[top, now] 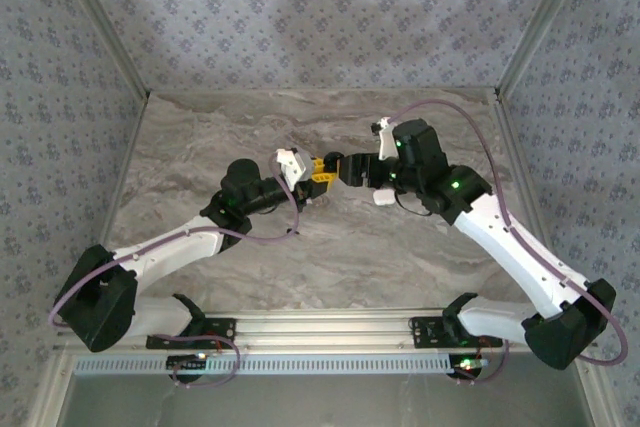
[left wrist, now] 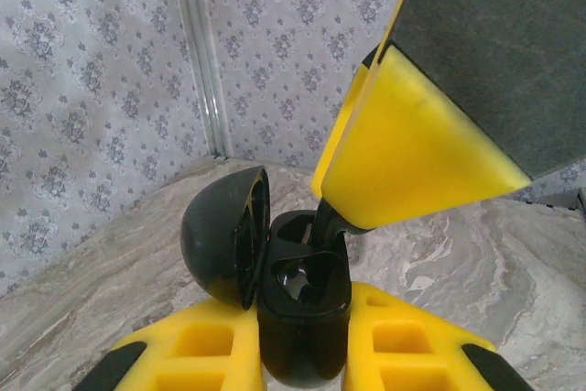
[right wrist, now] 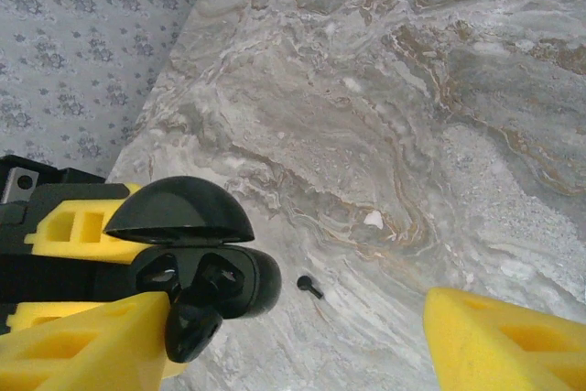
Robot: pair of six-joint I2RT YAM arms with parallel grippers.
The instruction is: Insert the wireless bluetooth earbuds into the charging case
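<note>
So the left end effector [left wrist: 300,341] was clamped on the charging case [right wrist: 247,281], with the lid [right wrist: 179,212] open. The right end effector [right wrist: 298,336] had its jaws wide apart, one finger [right wrist: 92,345] right up against an earbud [right wrist: 192,318] that stuck out of the case, not seated I'd say. Best bet imo: press it gently straight in and keep the case steady. The other socket [left wrist: 307,281] looked empty. The second earbud [right wrist: 309,287] lay on the bench [right wrist: 412,116] near the case.

The case [left wrist: 298,354] sits between the left claw's [top: 322,169] fingers, its lid [left wrist: 220,244] open at its side. The right claw [top: 348,168] faces it, spread wide, with one earbud [right wrist: 194,322] at the case's mouth against one finger. A second earbud [right wrist: 309,287] lies apart on the surface [right wrist: 385,116].
</note>
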